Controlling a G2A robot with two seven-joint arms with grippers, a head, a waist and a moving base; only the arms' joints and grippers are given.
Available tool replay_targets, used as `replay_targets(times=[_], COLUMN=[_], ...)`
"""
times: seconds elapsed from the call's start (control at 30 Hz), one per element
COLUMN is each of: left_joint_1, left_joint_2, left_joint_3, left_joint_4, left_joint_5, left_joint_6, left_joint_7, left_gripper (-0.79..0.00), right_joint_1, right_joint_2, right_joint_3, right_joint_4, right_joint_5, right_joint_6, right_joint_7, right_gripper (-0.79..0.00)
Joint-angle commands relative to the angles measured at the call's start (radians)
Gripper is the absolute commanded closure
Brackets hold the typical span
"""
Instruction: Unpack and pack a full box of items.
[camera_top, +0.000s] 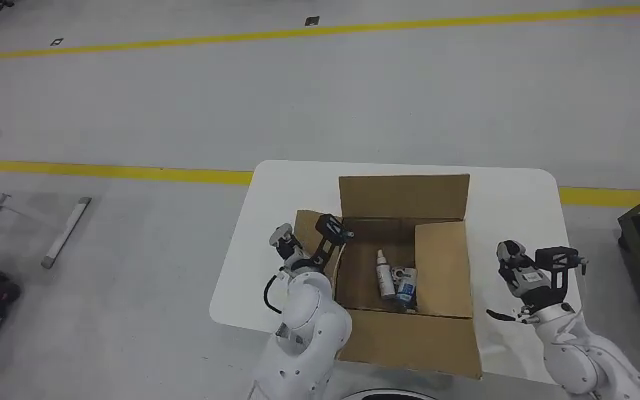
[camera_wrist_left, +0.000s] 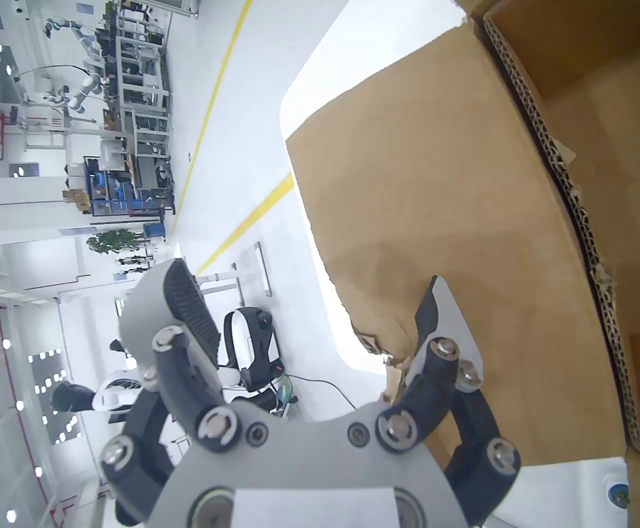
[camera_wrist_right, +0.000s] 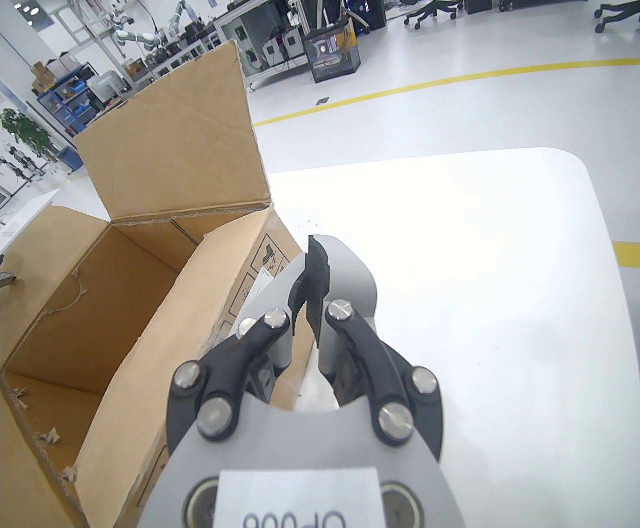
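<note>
– While the left gripper (camera_wrist_left: 304, 280) stands fingers apart, with the edge of the left flap (camera_wrist_left: 425, 200) of the box (camera_top: 404, 196) between them: why there?
– Prob. to hold that flap back. The bottle (camera_top: 384, 272) & blue-white pack (camera_top: 404, 284) lie inside the box, frame centre. The right gripper (camera_wrist_right: 312, 262), fingers together, hangs over the table (camera_top: 520, 200), lower right.
</note>
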Motion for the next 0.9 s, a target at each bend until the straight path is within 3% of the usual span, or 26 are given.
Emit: replay_targets(times=[0.0, 0.63, 0.87], left_joint_1=[-0.002, -0.013, -0.004], left_joint_2=[-0.003, -0.027, -0.033], left_joint_3=[0.001, 0.011, -0.025], left_joint_4=[0.012, 0.096, 0.048], left_joint_5=[0.000, 0.010, -0.025], left_joint_6=[0.001, -0.014, 0.008], left_joint_7=[0.001, 0.018, 0.029], left_gripper=[-0.785, -0.785, -0.785], right_joint_1=[-0.002, -0.006, -0.003], right_joint_2=[-0.001, -0.010, -0.013], right_joint_3=[0.003, 0.012, 0.013], right_joint_4=[0.000, 0.007, 0.009], right_joint_5=[0.000, -0.009, -0.009], right_joint_6=[-0.001, -0.008, -0.012], right_joint_7=[-0.001, 0.003, 0.007], right_gripper=[0.000, 0.000, 0.000])
